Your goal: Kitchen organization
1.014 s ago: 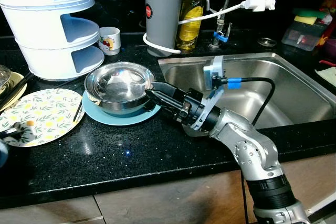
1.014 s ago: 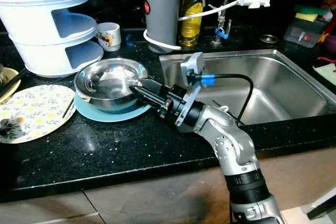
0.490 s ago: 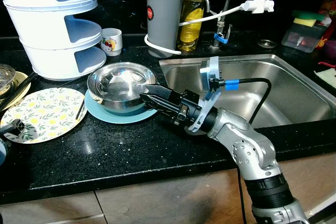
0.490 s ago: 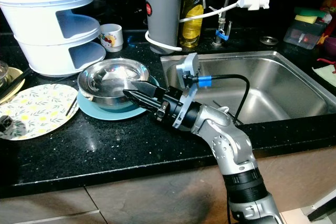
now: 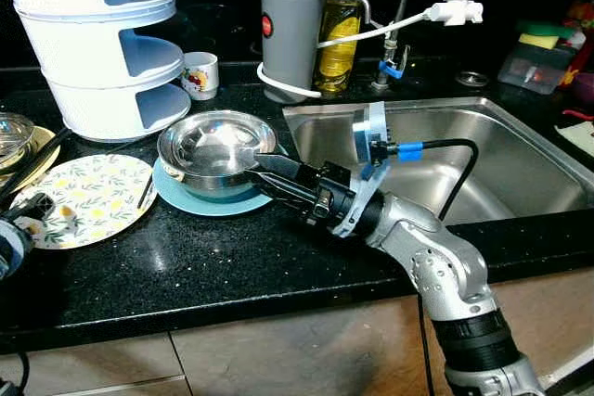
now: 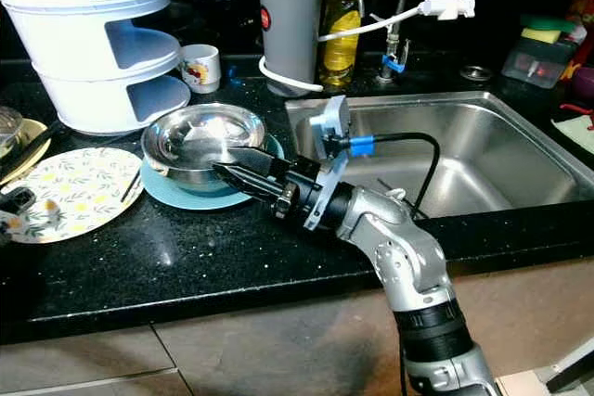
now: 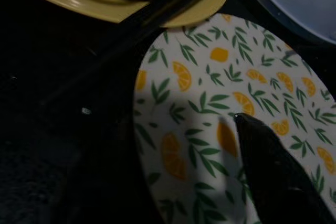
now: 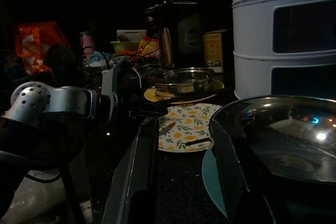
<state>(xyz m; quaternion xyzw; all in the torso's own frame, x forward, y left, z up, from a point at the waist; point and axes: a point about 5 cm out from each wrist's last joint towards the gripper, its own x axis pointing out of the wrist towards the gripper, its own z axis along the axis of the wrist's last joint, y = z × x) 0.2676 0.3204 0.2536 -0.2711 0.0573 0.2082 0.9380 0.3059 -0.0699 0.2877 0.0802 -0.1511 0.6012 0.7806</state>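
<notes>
Black granite counter beside a steel sink (image 5: 483,150): the right gripper (image 5: 266,173), fingers parted, reaches toward ten o'clock at the near rim of a stainless steel bowl (image 5: 217,146) resting on a blue plate (image 5: 200,202). Light, rigid and likely slippery, the bowl looks best pinched at its rim. Farther left, the left gripper (image 5: 28,210), its finger spread unclear, hovers over a lemon-patterned plate (image 5: 88,199).

Black speckled bench (image 5: 232,266), sink (image 5: 483,150) set into it at right. Directly on it: white-and-blue tiered rack (image 5: 107,44) upper left, small mug (image 5: 200,74) beside it, lemon-print plate (image 5: 88,197) at left, blue plate (image 5: 200,203) at centre, grey canister (image 5: 290,30) and oil bottle (image 5: 339,39) at upper centre.
</notes>
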